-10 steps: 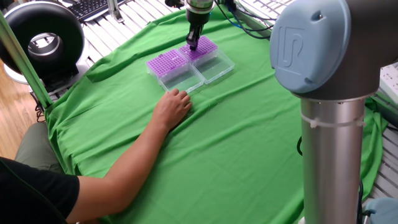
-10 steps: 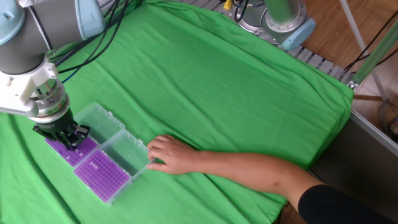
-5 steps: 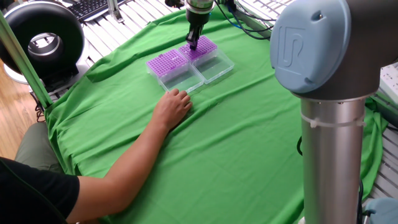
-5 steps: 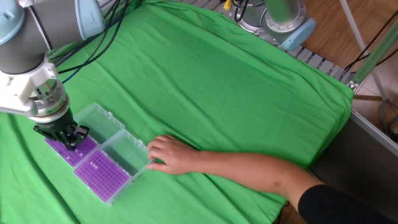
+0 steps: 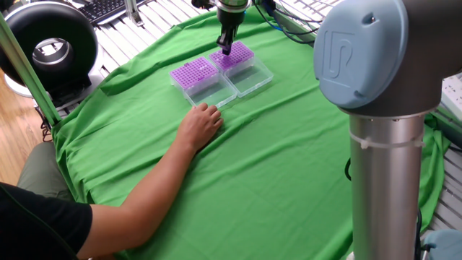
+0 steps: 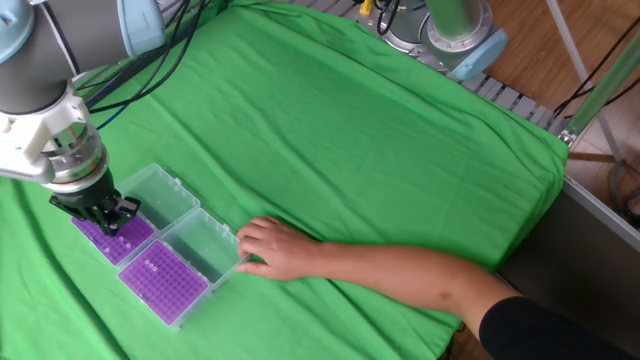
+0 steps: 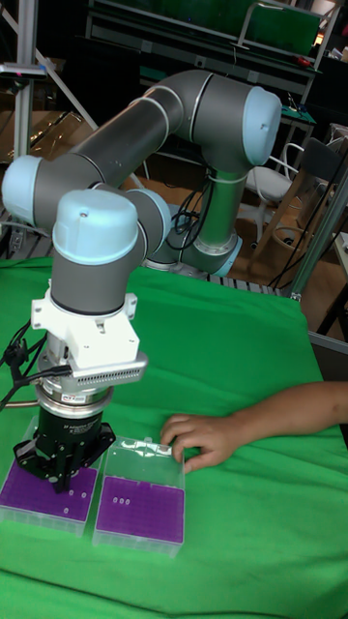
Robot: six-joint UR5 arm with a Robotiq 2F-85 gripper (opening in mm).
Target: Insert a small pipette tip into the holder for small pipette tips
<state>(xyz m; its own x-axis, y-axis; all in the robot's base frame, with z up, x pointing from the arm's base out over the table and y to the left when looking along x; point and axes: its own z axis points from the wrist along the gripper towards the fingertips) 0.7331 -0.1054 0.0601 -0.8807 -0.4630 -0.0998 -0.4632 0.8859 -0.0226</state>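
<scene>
Two clear tip boxes sit side by side on the green cloth (image 6: 400,130) covering the bench, lids hinged open. In the fixed view looking past the big arm joint they lie toward the far edge of the bench. Each holds a purple rack of small holes. The first tip box (image 5: 242,61) (image 6: 112,232) (image 7: 46,491) is under the gripper; the second tip box (image 5: 196,75) (image 6: 165,280) (image 7: 140,509) is next to it, touching or nearly so. A few pale dots show on the second rack; I cannot tell which holes are filled on either rack.

Gripper (image 5: 226,48) (image 6: 103,217) (image 7: 60,481) points straight down just above the first rack, its tips clear of the purple surface in the fixed view past the arm joint. Jaws look close together; whether they hold a pipette tip cannot be told, and no tip can be made out.

Person's hand (image 5: 200,123) (image 6: 270,248) (image 7: 198,437) is curled, fingers holding the edge of the open lid of the second box.

Open cloth spans most of the bench on the side of the boxes away from the gripper.
</scene>
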